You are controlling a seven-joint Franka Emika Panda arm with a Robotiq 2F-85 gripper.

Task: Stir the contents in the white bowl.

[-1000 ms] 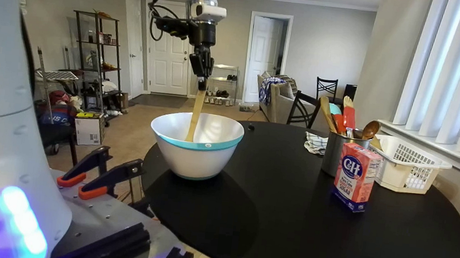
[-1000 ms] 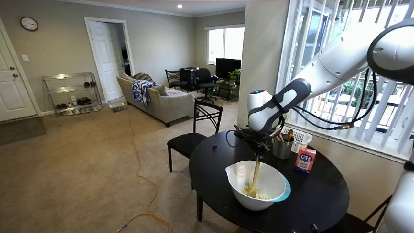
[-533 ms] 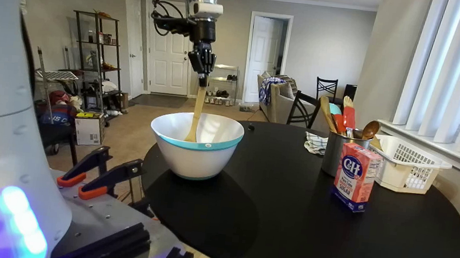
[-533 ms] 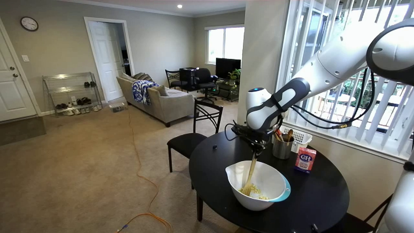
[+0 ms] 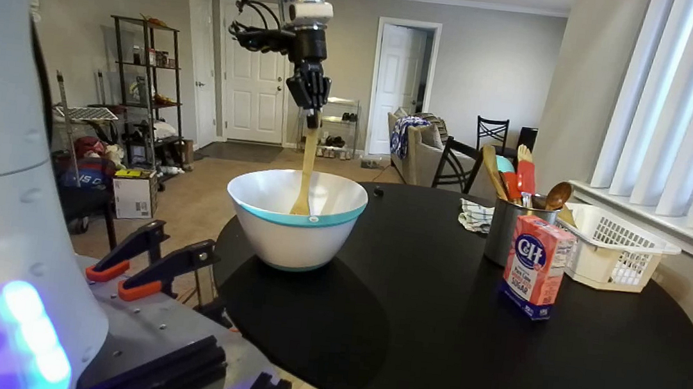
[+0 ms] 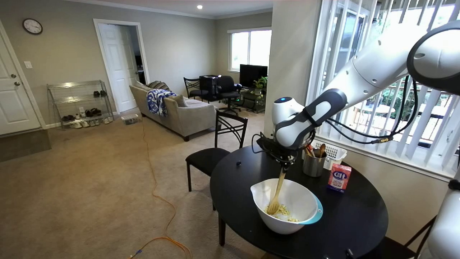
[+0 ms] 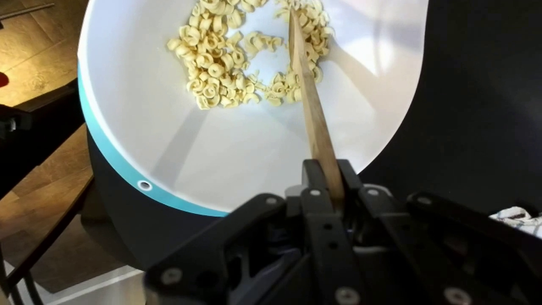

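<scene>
Gripper: held the wooden utensil, tilted!
White bowl: cradled pale pieces, utensil among them!
Red carton: stood upright, farther right!

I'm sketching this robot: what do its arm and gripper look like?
The arm is white and rounded, with dark grey bands, a blue-white light strip low down and looping black cables. The gripper is black, with angular jointed links and pale round pivots.
</scene>
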